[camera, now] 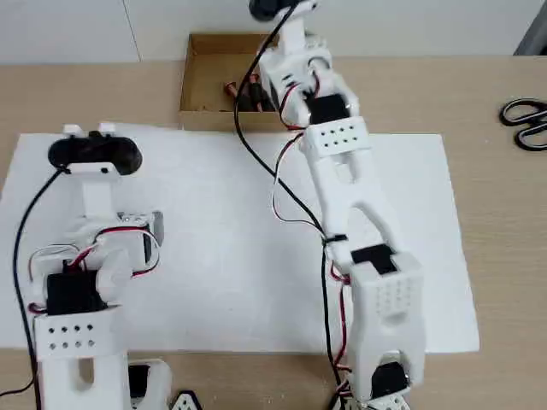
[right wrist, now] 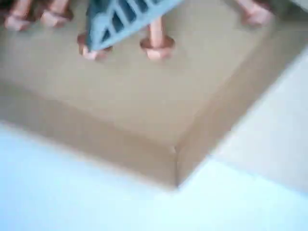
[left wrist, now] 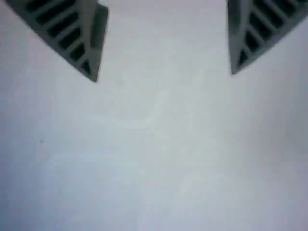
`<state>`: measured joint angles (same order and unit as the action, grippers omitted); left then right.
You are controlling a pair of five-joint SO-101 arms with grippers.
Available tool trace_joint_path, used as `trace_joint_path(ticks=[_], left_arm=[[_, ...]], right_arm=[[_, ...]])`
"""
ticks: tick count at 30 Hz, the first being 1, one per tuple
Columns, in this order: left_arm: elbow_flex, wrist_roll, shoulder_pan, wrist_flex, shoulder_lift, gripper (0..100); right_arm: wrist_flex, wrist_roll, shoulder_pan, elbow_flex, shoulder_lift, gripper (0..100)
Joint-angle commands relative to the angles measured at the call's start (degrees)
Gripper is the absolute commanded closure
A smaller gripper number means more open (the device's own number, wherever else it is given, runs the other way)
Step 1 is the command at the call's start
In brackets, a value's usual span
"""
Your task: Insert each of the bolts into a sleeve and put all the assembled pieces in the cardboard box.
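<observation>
While the right gripper (camera: pixel 256 90) hangs over the far cardboard box (camera: pixel 205 51), grip impossible to tell, bolts (right wrist: pixel 156 41) lie inside; the left gripper (left wrist: pixel 163 74), spread wide and empty, hovers over white paper (camera: pixel 231 248).

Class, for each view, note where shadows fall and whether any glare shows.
High view: only faint, soft shadows on the paper, no glare. Left wrist view: the paper is evenly lit below the open left gripper, with no hard shadow. Right wrist view: the box has outer walls darker than its floor, and there is no glare on the bolts.
</observation>
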<state>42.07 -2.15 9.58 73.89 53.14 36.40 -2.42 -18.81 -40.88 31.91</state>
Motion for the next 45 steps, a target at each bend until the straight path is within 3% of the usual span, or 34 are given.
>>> trace_joint_path(ticks=[1,6,9,15,21,24,28,35,41,45], left_arm=[[-4.9,0.3,0.4,-0.7,1.1,83],[-7.1,0.4,0.4,2.5,8.5,83],[-6.7,4.3,0.4,3.0,16.5,83],[-0.3,6.2,0.4,2.9,33.8,83],[8.5,6.1,0.4,3.2,50.3,83],[11.9,6.2,0.4,3.3,51.1,83],[13.1,6.3,0.3,2.7,50.7,83],[25.5,6.3,0.4,-6.7,51.0,83],[39.3,6.2,0.3,-16.4,51.0,83],[46.6,6.2,0.4,-19.8,51.0,83]], right_arm=[[8.9,0.4,0.4,-2.9,-13.8,81.5],[25.4,0.4,0.2,-2.8,-29.8,81.4],[37.4,0.4,0.2,-2.7,-39.0,81.4],[59.1,0.5,0.3,-2.4,-53.3,81.4],[59.6,0.7,0.4,12.6,-68.5,81.5],[59.5,0.5,0.7,26.5,-77.9,81.4],[53.8,0.4,4.1,47.1,-89.5,81.3],[28.7,0.4,13.1,85.0,-105.5,81.4],[9.2,0.4,14.6,113.3,-115.6,81.5],[2.0,0.4,14.6,127.6,-121.9,81.5]])
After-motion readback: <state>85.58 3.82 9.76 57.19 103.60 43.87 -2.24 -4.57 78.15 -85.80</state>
